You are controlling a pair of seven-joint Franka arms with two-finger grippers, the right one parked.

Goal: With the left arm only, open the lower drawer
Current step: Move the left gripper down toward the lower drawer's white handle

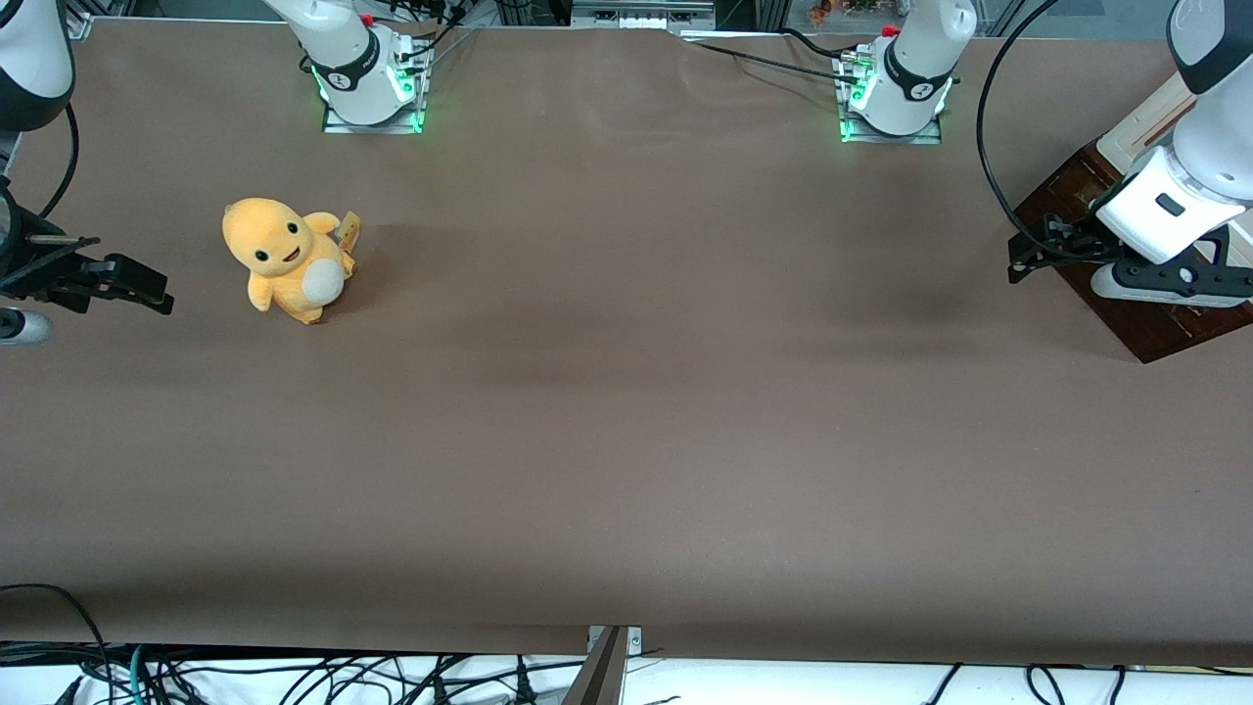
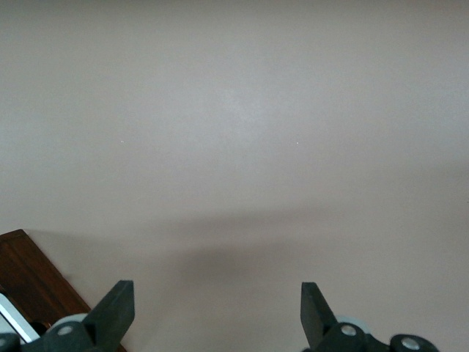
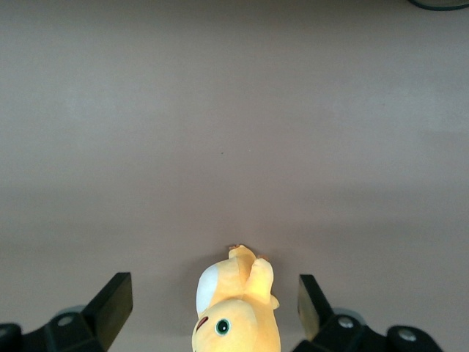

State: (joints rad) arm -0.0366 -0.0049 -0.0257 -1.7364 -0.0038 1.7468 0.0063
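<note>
Approach step: left arm (image 1: 1209, 127) at right edge of frame, hand (image 1: 1023, 257) spread wide, pinching nothing, hovering above counter (image 1: 626, 411) beside dark cabinet (image 1: 1145, 323). Lower drawer hidden under arm. Next: reach handle, pull.

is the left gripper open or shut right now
Open. In the wrist view the gripper has its two black fingers wide apart with only bare table between them; it hovers beside the dark brown drawer unit, holding nothing.
</note>
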